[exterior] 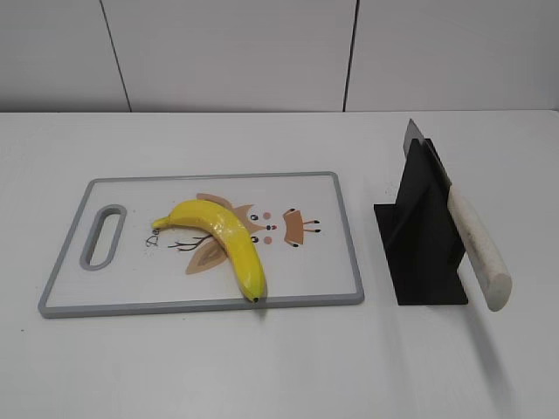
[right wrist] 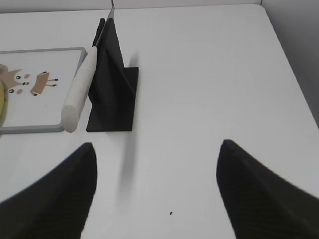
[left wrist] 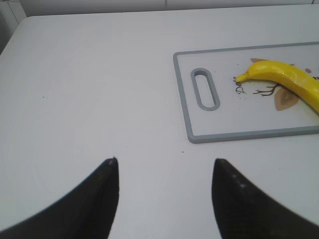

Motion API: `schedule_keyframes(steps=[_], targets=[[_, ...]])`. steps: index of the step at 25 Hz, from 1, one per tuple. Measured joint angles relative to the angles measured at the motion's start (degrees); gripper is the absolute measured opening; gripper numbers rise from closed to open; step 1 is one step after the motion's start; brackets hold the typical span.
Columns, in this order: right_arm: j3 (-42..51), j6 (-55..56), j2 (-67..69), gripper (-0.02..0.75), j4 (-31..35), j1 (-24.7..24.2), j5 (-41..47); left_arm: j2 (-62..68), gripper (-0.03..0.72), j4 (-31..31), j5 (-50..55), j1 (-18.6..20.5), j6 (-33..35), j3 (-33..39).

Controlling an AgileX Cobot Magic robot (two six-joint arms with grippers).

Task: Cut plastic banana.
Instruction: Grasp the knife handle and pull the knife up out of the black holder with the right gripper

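Yellow plastic banana [exterior: 227, 240] lies on the grey-rimmed cutting board [exterior: 61, 279], stem end toward the handle slot [exterior: 104, 236], tip resting at the board's near edge. The board sits flat on the white worktop [exterior: 262, 367]. Just beside its right edge stands a black knife stand [exterior: 419, 231], apart from the board. A knife [exterior: 467, 231] rests in the stand, blade up and back, pale handle [exterior: 479, 253] sloping down toward the camera.

Left gripper [left wrist: 164, 172] hovers above bare worktop, near the board's handle end; jaws are spread wide with nothing between them. Right gripper [right wrist: 157, 159] hovers above bare worktop, in front of the stand; jaws are likewise spread wide and hold nothing
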Motion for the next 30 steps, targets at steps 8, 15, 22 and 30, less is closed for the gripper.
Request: schedule_keyframes(steps=[8,15,22,30], targets=[[0.0,0.0,0.0,0.571,0.0,0.0,0.0,0.0,0.552,0.0,0.0,0.0,0.0,0.0],[0.0,0.0,0.0,0.571,0.0,0.0,0.0,0.0,0.552,0.0,0.0,0.0,0.0,0.0],[0.0,-0.1,0.0,0.571,0.0,0.0,0.0,0.0,0.552,0.0,0.0,0.0,0.0,0.0],[0.0,-0.1,0.0,0.571,0.1,0.0,0.0,0.0,0.552,0.0,0.0,0.0,0.0,0.0]])
